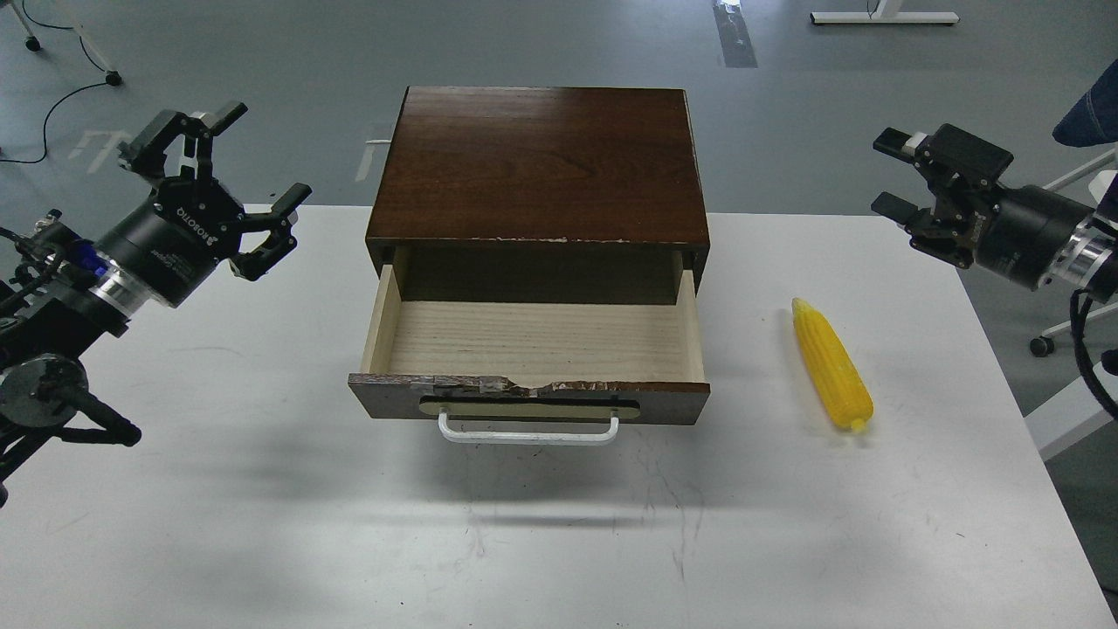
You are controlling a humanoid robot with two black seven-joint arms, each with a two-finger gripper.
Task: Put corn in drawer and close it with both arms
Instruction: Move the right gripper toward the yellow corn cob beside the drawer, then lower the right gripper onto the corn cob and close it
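Observation:
The yellow corn [831, 364] lies on the white table [262, 524] to the right of the drawer, pointed end away from me. The drawer [529, 397] stands pulled open, its pale wood inside empty, white handle [527, 432] facing me. My left gripper [253, 148] is open, raised left of the cabinet. My right gripper [886, 173] is open, raised at the far right, above and beyond the corn, apart from it.
The dark brown cabinet [540, 162] sits at the table's back middle. The table's right edge runs close past the corn. Chair parts [1087, 114] and a wheeled leg stand off the right edge; cables lie on the grey floor at the far left.

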